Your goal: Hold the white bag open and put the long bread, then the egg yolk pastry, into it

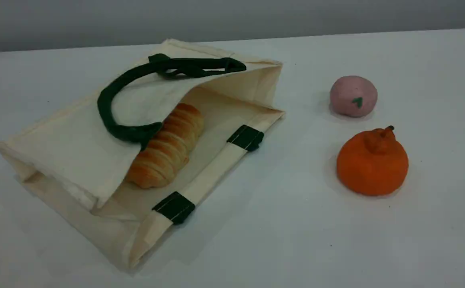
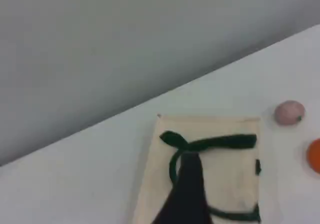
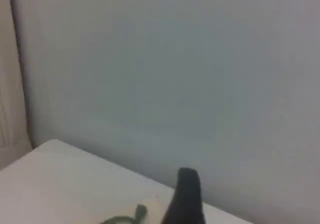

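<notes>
The white bag [image 1: 68, 148] lies on its side on the table, its mouth facing right and gaping. Its dark green handle [image 1: 108, 116] arches over the upper panel. The long bread [image 1: 168, 148], golden and ridged, lies inside the mouth, partly under the upper panel. The egg yolk pastry is out of view. Neither arm shows in the scene view. The left wrist view looks down from high above the bag [image 2: 230, 174], past one dark fingertip [image 2: 189, 184] with nothing on it. In the right wrist view, a dark fingertip [image 3: 187, 194] stands free in front of the grey wall.
A pink ball with a green mark [image 1: 353, 96] and a round orange tangerine-shaped item [image 1: 372, 162] sit on the white table to the right of the bag. A grey wall runs behind the table's far edge [image 1: 336, 35].
</notes>
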